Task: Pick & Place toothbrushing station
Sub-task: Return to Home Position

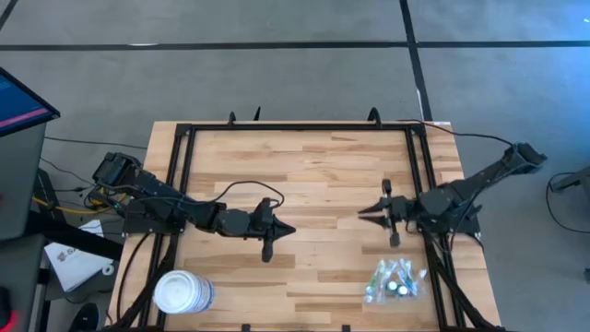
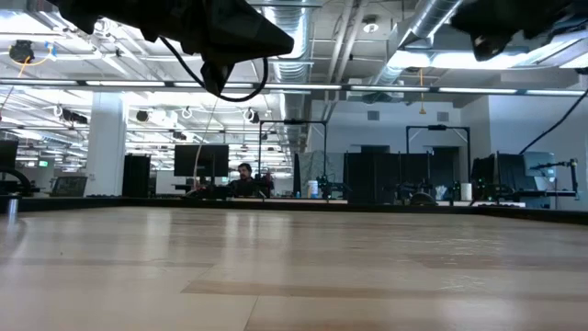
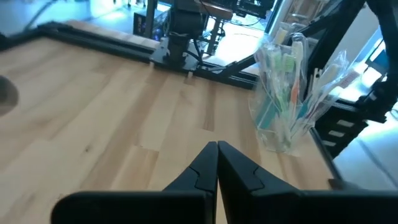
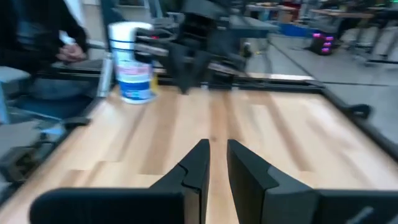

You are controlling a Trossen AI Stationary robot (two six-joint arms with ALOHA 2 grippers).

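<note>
The toothbrushing station is a small see-through plastic holder with toothbrushes and small tubes in it. It stands on the wooden table near the front right, and also shows in the left wrist view. My left gripper hovers left of the table's middle, shut and empty. My right gripper hovers right of the middle, behind the holder. Its fingers are a narrow gap apart and hold nothing. The two grippers point at each other.
A large white round tub with a blue label stands at the table's front left corner and also shows in the right wrist view. A black frame runs around the table's edges. Bare wood lies between the grippers.
</note>
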